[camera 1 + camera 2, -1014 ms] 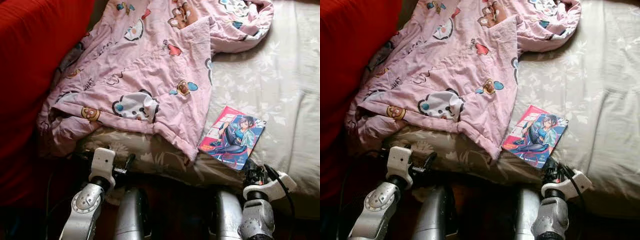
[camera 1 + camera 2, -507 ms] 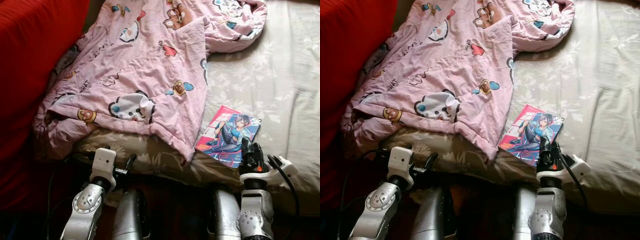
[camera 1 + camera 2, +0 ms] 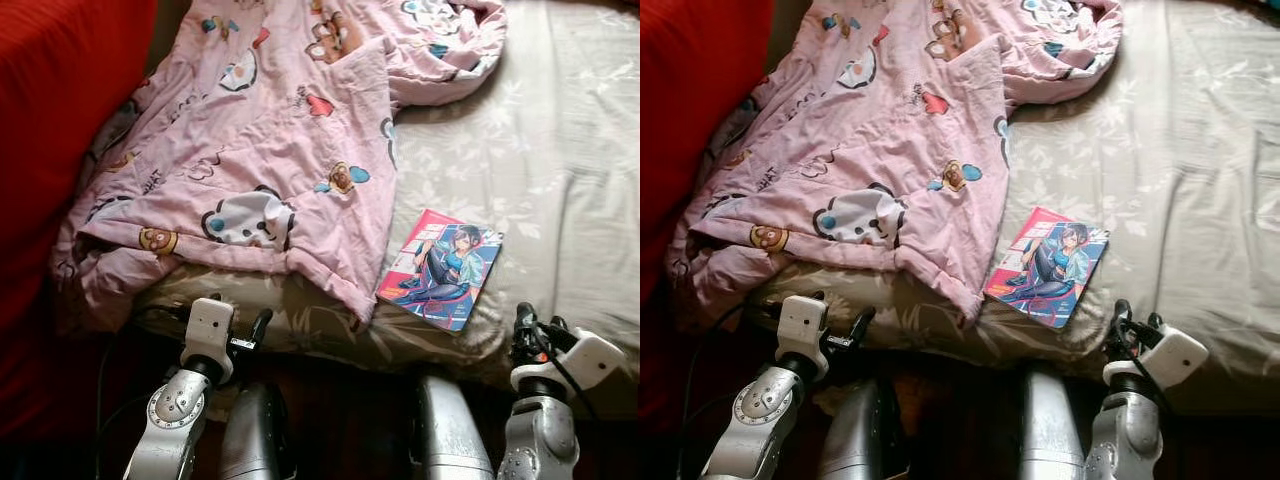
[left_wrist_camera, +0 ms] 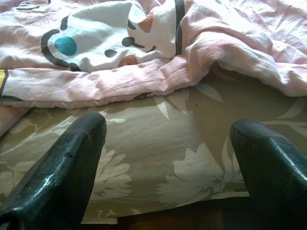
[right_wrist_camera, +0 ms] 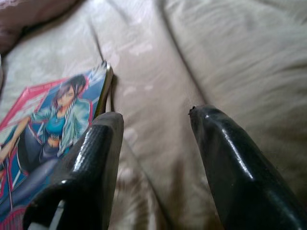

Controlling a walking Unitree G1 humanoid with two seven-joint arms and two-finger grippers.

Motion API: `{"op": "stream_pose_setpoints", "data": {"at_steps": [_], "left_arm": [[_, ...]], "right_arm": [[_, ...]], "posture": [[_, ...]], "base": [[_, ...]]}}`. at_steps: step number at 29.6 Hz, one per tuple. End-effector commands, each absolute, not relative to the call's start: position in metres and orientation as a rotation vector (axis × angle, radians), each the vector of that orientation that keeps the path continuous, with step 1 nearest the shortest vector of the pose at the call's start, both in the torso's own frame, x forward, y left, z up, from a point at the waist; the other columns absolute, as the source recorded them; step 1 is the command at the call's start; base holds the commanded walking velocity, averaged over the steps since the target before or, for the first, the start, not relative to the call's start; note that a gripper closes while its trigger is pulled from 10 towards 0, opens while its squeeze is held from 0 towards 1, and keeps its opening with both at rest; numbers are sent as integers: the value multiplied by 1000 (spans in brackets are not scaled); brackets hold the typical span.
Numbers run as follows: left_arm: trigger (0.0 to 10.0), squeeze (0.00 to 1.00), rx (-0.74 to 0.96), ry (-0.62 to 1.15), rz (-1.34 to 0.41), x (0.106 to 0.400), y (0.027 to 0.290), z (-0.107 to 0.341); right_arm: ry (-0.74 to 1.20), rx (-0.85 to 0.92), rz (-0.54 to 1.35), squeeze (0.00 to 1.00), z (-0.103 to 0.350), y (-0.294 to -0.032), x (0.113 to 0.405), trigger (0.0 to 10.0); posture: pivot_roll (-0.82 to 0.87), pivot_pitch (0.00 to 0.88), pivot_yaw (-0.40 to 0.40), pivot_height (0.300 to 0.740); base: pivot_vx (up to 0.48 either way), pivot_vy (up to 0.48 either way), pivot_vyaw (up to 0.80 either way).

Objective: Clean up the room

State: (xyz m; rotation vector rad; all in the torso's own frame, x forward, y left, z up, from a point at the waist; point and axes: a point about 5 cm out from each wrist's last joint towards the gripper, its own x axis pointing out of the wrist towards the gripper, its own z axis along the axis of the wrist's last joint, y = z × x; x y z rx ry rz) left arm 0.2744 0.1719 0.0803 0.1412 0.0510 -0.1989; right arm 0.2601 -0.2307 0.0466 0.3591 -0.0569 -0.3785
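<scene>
A comic book (image 3: 440,268) with a pink and blue cover lies flat on the beige flowered bed sheet (image 3: 560,170), near the bed's front edge. Its corner also shows in the right wrist view as the book (image 5: 43,129). My right gripper (image 3: 536,326) is open at the bed's edge, just right of the book's near corner. Bare sheet lies between its fingers (image 5: 103,143), and the book sits beside one of them. A rumpled pink cartoon quilt (image 3: 260,150) covers the bed's left half. My left gripper (image 3: 240,328) is open at the edge below the quilt's hem (image 4: 144,76).
A big red fabric mass (image 3: 60,120) stands along the left side of the bed. The quilt's far end is bunched up at the top (image 3: 450,40). Dark floor lies below the bed's front edge, around my arms.
My right gripper has drawn back from the book's near edge and shifted right, toward the bed's edge. The book has stayed put. The left arm has hardly moved. The camera has shifted slightly.
</scene>
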Motion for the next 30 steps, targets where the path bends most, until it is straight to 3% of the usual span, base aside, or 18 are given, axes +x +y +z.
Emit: {"op": "stream_pose_setpoints", "data": {"at_steps": [1,21,30], "left_arm": [[10000,0,155,90,-181,269,178,72],[10000,0,160,95,-165,269,183,70],[10000,0,157,103,-167,267,180,68]], "right_arm": [[35,381,-361,0,30,-222,255,10000],[190,382,-360,0,12,-224,275,10000],[353,285,-346,0,-6,-219,269,10000]], "posture": [[-14,257,130,582],[-10,267,121,582],[-12,267,117,582]], "base": [[0,0,0],[0,0,0],[0,0,0]]}}
